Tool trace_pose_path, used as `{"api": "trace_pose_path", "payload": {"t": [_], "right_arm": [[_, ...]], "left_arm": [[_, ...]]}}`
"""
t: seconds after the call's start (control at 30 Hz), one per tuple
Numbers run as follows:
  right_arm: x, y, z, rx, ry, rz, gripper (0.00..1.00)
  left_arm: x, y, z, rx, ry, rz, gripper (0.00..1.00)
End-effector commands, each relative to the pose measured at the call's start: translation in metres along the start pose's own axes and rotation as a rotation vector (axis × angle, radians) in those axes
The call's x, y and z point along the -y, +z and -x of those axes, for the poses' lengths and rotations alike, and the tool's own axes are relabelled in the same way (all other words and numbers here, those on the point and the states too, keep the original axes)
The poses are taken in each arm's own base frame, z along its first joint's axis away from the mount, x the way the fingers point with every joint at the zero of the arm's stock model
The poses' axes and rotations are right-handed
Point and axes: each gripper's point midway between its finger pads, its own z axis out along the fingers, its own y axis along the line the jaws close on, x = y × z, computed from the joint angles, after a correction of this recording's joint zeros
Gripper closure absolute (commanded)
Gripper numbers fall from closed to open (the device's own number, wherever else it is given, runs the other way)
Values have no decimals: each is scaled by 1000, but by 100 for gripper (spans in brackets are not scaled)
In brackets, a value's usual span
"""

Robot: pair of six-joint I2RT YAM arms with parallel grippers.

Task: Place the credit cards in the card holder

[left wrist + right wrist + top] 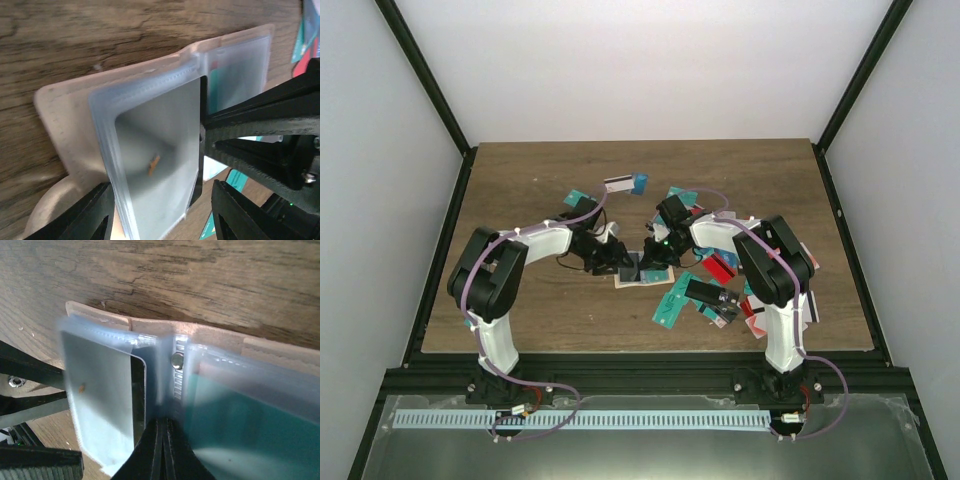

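Left gripper [162, 210]: released, jaws spread either side of the sleeve stack's end. It seems placed to grasp the stack.
Card holder [65, 120]: lies open at the middle of the tabletop [520, 200], nearer the near edge than the far. Its tan cover is down and its clear sleeves [150, 130] are fanned upward so a pocket gapes.
Dark card [199, 150]: partway in the raised sleeve, one long edge exposed.
Right gripper [162, 440]: clenched, tip at that exposed edge. Whether it pinches the card or only pushes it cannot be told.
Teal card [240, 420]: already pocketed in the right-hand sleeve.
Loose credit cards [710, 295]: scattered toward the right edge, some toward the far edge, awaiting insertion.
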Motion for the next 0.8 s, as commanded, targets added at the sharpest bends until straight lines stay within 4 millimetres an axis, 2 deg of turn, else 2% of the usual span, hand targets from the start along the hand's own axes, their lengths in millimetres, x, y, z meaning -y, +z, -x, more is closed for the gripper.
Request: {"api": "trace_pose_path", "payload": {"t": [0.0,0.2,0.47,0.63,0.77], "right_arm": [[34,19,-26,-81,51,-110,99],[34,19,-24,-79,49,-114,99],[32,17,-22,-76,46,-114,99],[30,16,-18,-72,39,-119,99],[27,14,-14,-67,34,-120,99]], "left_arm": [[28,5,8,35,74,-127,45],[41,-7,15,74,97,-146,45],[19,-3,16,65,78,-25,50],[6,-9,18,77,70,70,59],[8,-13,20,88,71,89,71]]}}
